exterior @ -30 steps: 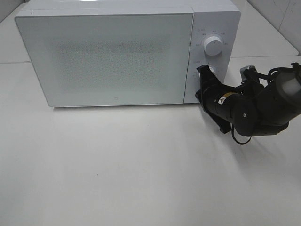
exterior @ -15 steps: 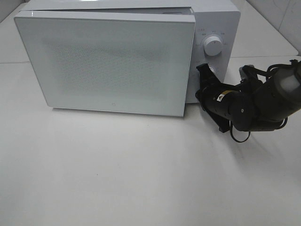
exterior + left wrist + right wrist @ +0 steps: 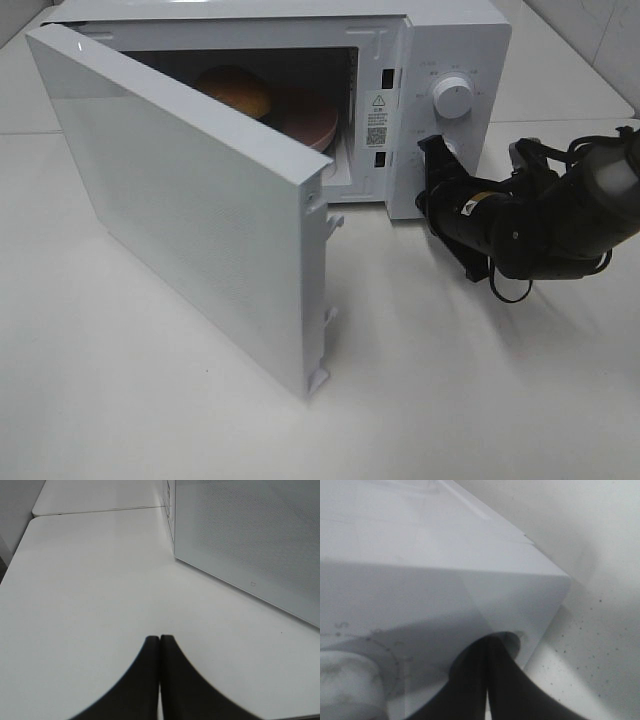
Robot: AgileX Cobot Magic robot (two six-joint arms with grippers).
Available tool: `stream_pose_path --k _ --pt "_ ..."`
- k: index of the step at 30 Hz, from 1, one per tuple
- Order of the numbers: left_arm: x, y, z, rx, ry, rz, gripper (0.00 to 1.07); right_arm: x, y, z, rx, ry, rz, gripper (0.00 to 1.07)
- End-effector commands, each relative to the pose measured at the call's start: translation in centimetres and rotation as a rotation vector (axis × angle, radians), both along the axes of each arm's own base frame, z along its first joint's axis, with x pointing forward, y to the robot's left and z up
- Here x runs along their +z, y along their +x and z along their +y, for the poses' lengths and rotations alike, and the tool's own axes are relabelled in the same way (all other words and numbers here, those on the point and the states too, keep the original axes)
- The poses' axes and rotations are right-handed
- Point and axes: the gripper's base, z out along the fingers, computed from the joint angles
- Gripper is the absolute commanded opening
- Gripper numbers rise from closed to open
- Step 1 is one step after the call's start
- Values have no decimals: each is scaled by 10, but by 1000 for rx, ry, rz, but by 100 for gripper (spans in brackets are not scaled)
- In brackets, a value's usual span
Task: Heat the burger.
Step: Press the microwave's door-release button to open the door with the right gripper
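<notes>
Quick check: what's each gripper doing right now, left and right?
Left gripper: fingers closed, holding nothing.
Right gripper: fingers closed, holding nothing, tips against the control panel of the white box-shaped microwave.

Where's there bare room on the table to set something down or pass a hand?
Bare: the table in front, between the open door and the right arm; the table left of the door, around the left gripper. Crowded: the microwave cavity, holding burger and plate, and the control panel, where the right gripper sits.

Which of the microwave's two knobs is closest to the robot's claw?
The lower knob, partly hidden behind the shut right gripper; the upper knob stands clear above.
</notes>
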Motion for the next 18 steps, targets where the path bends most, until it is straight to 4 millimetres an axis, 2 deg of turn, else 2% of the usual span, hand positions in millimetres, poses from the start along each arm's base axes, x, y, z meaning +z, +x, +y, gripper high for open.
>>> stream_pose_path --k 1,4,11,18 --pt "1 0 0 -1 -1 -17 0 29 8 1 10 75 -244 0" --pt "1 0 0 -1 -1 -17 0 25 -1 -1 19 76 -212 0" --pt "1 0 0 -1 -1 -17 0 29 -17 -6 53 11 -153 0" --pt "1 0 0 -1 -1 -17 0 31 -28 -7 161 -193 -25 0"
